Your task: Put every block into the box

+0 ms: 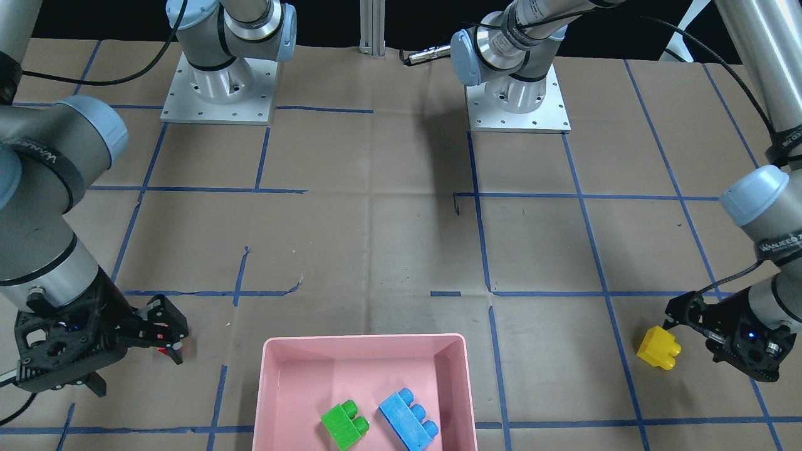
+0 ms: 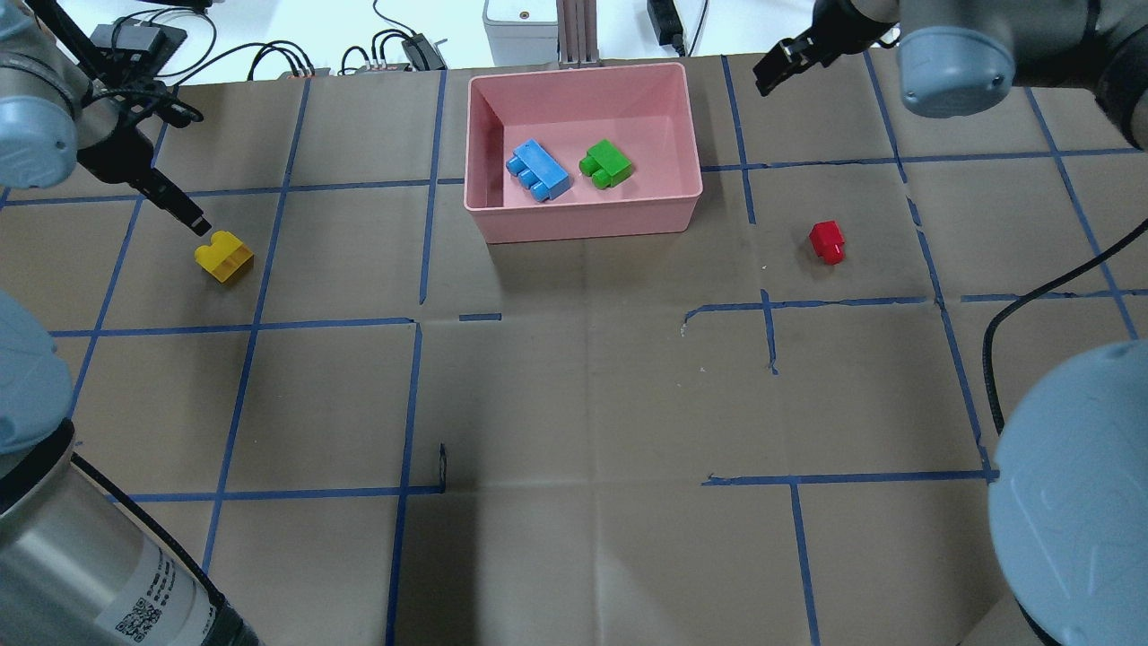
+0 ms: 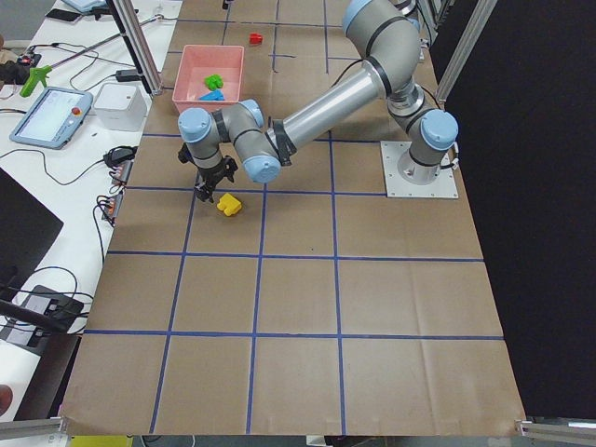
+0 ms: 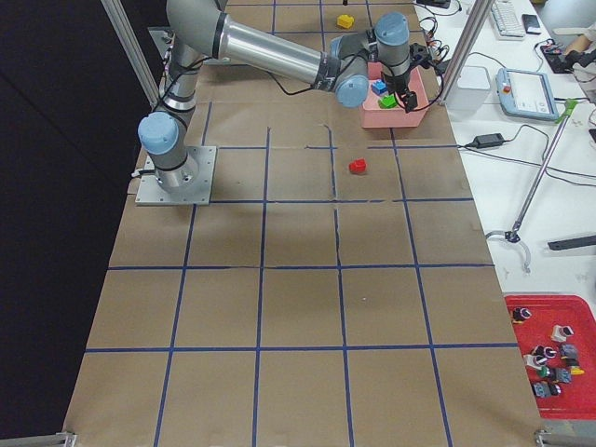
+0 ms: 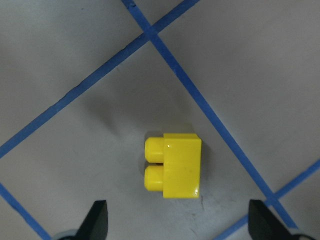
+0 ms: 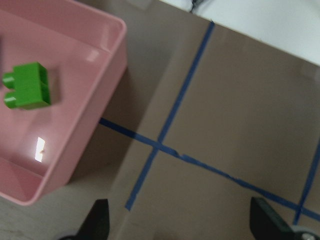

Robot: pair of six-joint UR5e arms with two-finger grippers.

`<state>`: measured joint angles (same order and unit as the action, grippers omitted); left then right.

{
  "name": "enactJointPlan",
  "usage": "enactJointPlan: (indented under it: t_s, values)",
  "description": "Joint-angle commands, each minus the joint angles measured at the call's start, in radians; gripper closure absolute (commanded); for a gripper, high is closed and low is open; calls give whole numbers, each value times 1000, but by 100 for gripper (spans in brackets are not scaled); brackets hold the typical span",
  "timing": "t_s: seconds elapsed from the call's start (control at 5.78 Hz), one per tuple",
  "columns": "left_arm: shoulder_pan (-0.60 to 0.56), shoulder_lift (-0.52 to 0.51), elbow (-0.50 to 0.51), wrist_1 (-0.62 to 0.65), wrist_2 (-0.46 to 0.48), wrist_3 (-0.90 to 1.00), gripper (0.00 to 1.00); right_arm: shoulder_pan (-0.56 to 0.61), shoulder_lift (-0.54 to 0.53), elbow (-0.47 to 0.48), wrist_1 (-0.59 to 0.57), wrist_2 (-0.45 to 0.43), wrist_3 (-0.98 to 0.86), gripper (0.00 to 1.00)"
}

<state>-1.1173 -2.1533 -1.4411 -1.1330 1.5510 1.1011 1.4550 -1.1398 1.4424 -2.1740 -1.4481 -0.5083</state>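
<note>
The pink box [image 2: 583,231] stands at the table's far middle and holds the blue block [image 2: 538,172] and the green block [image 2: 606,164]. The yellow block [image 2: 224,257] lies on the paper at the left. My left gripper [image 2: 199,224] is open just above and beyond it; in the left wrist view the yellow block [image 5: 175,165] lies between the spread fingers [image 5: 97,220]. The red block [image 2: 827,242] lies on the paper to the right of the box. My right gripper [image 2: 769,76] is open and empty, high beside the box's far right corner; its wrist view shows the green block [image 6: 27,85].
Blue tape lines grid the brown paper. The two arm bases [image 1: 216,88] stand at the robot's side. Cables and devices [image 2: 404,49] lie beyond the far edge behind the box. A tablet [image 3: 51,116] sits off the table's side.
</note>
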Motion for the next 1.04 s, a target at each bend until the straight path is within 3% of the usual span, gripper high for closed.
enactJointPlan:
  t_s: [0.0, 0.35, 0.52, 0.86]
  values:
    - [2, -11, -76, 108, 0, -1, 1, -10, -8, 131, -75, -101, 167, 3]
    - [-1, -65, -79, 159, 0, 0, 1, -25, -11, 356, -324, -101, 174, 4]
    - [-2, -69, -81, 162, 0, -1, 1, -63, -11, 402, -351, -92, 175, 4]
    - [-2, -83, -91, 162, -46, 0, 14, -84, 15, 455, -404, -84, 175, 7]
